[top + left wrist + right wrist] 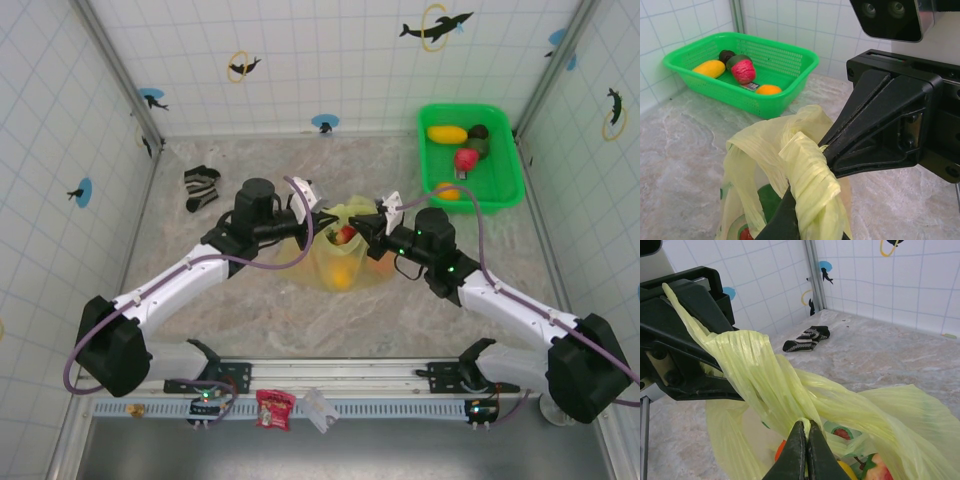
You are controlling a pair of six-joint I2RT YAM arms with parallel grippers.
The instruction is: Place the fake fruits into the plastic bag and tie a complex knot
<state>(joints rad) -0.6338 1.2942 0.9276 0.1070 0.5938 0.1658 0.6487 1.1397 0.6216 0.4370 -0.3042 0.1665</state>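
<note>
From above, the plastic bag (340,268) sits mid-surface, pale yellow and see-through, with fake fruits (345,237) showing red and orange inside. The left gripper (318,222) and right gripper (364,222) meet nose to nose over its mouth. More fruit lies in the green tub (433,172) at the far right corner, and there's a striped sock (200,186) toward the far left. Left wrist view: the right jaws pinch shut on a crinkled handle strip (807,172) draped over the left finger (785,220). Right wrist view: its own fingers (800,450) clamp a twisted strip, and the other strip stretches up into the left gripper's closed jaws.
</note>
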